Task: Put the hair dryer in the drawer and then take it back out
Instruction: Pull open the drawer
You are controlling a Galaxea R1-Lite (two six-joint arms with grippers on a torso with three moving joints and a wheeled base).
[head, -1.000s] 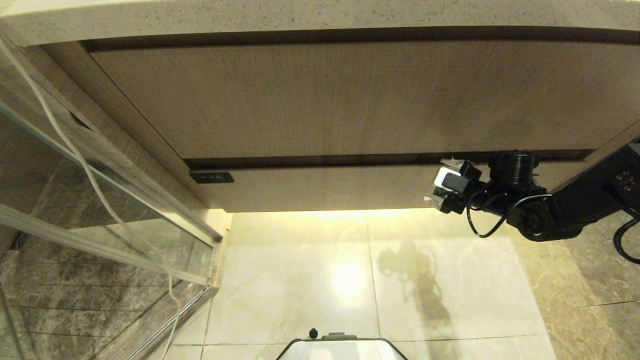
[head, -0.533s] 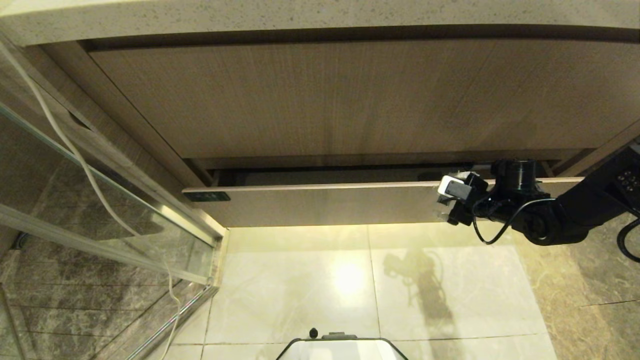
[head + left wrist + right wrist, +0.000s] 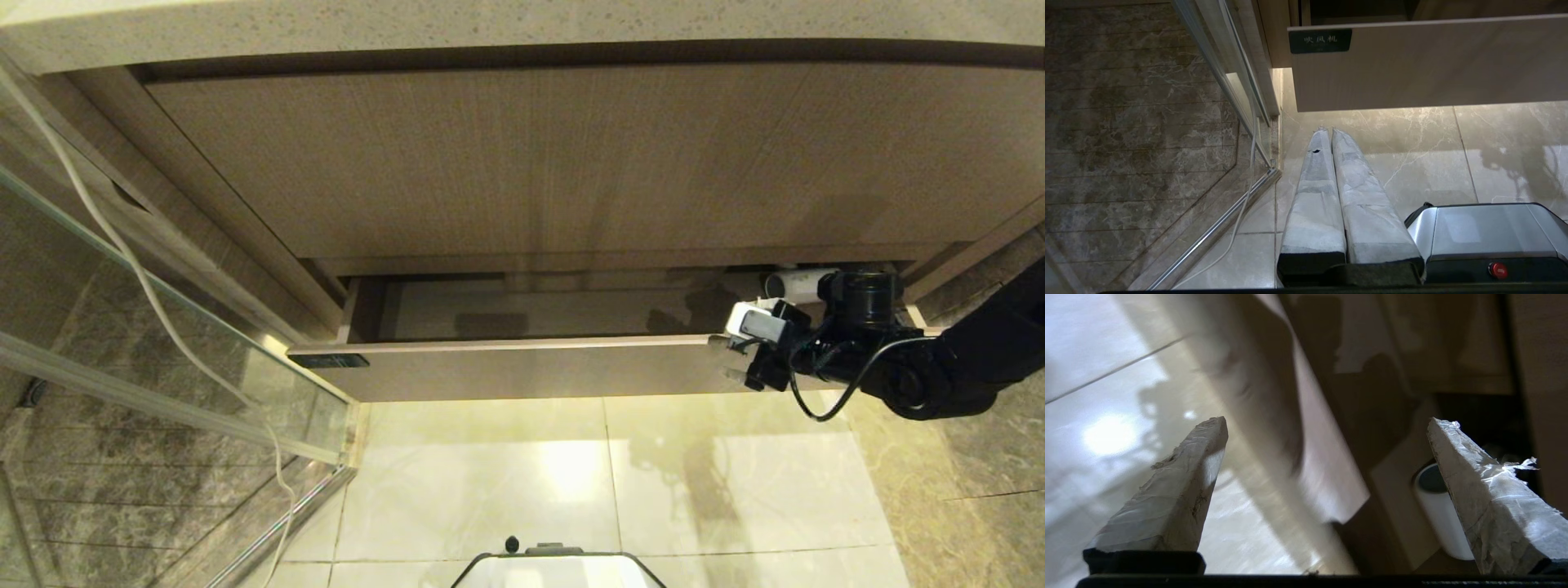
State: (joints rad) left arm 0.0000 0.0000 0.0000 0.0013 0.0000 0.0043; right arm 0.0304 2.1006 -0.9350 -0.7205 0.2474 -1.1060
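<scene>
The drawer [image 3: 522, 371] stands pulled partly out under the taller wood panel, its pale inside showing. A white hair dryer [image 3: 804, 284] lies inside at the right end, with only its barrel showing; in the right wrist view the hair dryer [image 3: 1439, 510] turns a dark end toward me. My right gripper [image 3: 731, 359] is open and straddles the right end of the drawer front: one finger hangs inside the drawer beside the dryer, the other outside over the floor. In its own view the right gripper [image 3: 1327, 421] has the drawer front [image 3: 1327, 465] between its fingers. My left gripper [image 3: 1329, 130] hangs shut over the floor tiles, parked, holding nothing.
A glass shower door [image 3: 163, 327] with a white cord [image 3: 122, 245] stands at the left. The taller wood panel [image 3: 571, 163] and stone counter [image 3: 490, 24] overhang the drawer. A dark label [image 3: 1320, 40] marks the drawer's left end. My base [image 3: 555, 567] sits on the glossy floor.
The drawer has slid out from shut to partly open, with my right gripper coming back toward me along with its front. The hair dryer inside has come into view.
</scene>
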